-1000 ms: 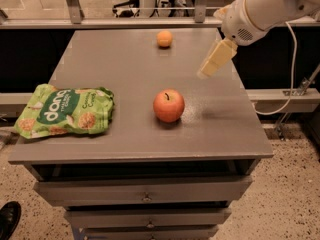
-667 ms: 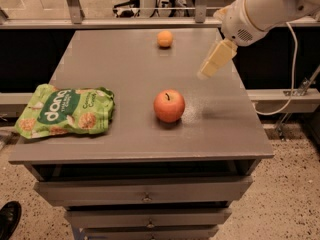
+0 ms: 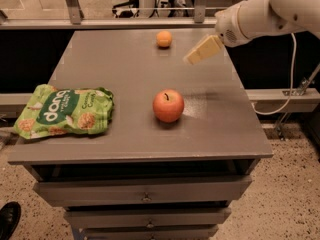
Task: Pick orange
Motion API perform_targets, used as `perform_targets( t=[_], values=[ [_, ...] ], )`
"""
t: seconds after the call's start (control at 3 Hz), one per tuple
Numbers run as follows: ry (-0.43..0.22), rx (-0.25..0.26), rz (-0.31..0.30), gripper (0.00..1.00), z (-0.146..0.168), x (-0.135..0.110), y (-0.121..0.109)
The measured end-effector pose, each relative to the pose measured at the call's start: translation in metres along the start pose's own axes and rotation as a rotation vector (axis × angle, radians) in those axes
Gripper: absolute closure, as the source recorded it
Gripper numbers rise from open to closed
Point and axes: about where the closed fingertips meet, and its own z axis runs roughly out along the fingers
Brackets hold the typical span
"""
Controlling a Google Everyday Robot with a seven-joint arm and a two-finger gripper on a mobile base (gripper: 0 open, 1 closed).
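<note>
The orange (image 3: 164,38) is a small round yellow-orange fruit near the far edge of the grey table (image 3: 125,64), a little right of its middle. My gripper (image 3: 202,50) hangs above the table's far right part, pointing down and to the left. Its tip is a short way to the right of the orange and a little nearer than it, not touching it. The white arm (image 3: 260,14) reaches in from the upper right. Nothing is seen in the gripper.
A larger red-orange apple (image 3: 168,105) with a dark stem stands nearer, about mid-table. A green snack bag (image 3: 65,110) lies at the left front. Drawers (image 3: 145,194) sit under the tabletop. A railing (image 3: 100,23) runs behind the table. A cable (image 3: 290,84) hangs at the right.
My gripper has moved left and farther back over the table, closer to the orange. The orange, apple and bag have not moved.
</note>
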Motion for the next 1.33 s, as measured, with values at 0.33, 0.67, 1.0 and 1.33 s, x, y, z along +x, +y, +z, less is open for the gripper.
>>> perform_targets(
  t=[0.33, 0.67, 1.0, 1.33],
  values=[
    [-0.090, 0.013, 0.094, 0.00, 0.045, -0.011, -0.024],
    [-0.165, 0.000, 0.130, 0.00, 0.093, -0.027, -0.038],
    [-0.214, -0.014, 0.142, 0.00, 0.137, -0.038, -0.046],
    [-0.232, -0.023, 0.160, 0.00, 0.176, -0.033, -0.052]
  ],
)
